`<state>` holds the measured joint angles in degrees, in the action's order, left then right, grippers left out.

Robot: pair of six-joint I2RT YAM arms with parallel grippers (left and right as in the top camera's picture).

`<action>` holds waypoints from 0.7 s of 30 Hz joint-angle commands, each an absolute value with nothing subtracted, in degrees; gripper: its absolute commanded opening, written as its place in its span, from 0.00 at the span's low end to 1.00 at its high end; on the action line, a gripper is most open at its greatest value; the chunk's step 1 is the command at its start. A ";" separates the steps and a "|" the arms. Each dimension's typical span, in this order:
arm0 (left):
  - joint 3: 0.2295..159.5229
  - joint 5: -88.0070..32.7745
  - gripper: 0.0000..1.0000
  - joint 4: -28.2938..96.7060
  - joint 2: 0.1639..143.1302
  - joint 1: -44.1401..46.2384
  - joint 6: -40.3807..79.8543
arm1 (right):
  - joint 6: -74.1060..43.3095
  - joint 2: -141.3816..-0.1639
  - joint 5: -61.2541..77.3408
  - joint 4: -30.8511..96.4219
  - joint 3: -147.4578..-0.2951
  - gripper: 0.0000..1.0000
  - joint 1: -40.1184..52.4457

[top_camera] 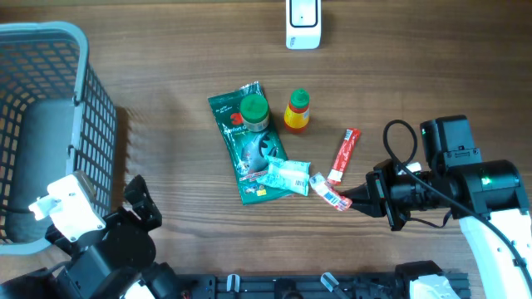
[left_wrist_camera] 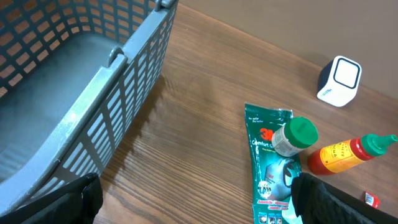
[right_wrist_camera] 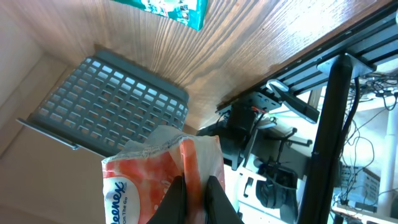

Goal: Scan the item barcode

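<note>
My right gripper [top_camera: 349, 199] is shut on a red and white Kleenex tissue pack [top_camera: 326, 189], pinching its edge just right of the pile of items. In the right wrist view the pack [right_wrist_camera: 146, 180] fills the lower left, with both fingers of the gripper [right_wrist_camera: 196, 190] clamped on its seam. The white barcode scanner [top_camera: 303, 23] stands at the far edge of the table, also seen as the white scanner [left_wrist_camera: 339, 81] in the left wrist view. My left gripper [top_camera: 140, 208] is open near the front left, and in its own view the gripper [left_wrist_camera: 199, 208] holds nothing between its fingers.
A grey basket [top_camera: 50, 124] fills the left side. A green 3M packet [top_camera: 249, 145], a green-capped jar [top_camera: 253, 110], an orange sauce bottle [top_camera: 297, 110], a red stick packet [top_camera: 343, 155] and a teal wipes packet [top_camera: 287, 176] lie mid-table.
</note>
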<state>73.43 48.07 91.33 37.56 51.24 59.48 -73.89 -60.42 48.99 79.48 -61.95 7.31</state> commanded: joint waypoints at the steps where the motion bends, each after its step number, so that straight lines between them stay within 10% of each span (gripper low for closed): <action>1: 73.12 48.40 1.00 91.37 37.87 50.98 60.47 | -71.96 -60.20 46.33 78.11 -62.02 0.05 7.53; 21: 73.12 48.40 1.00 91.37 37.87 50.98 60.47 | -46.68 -61.01 7.75 48.75 -61.95 0.05 7.53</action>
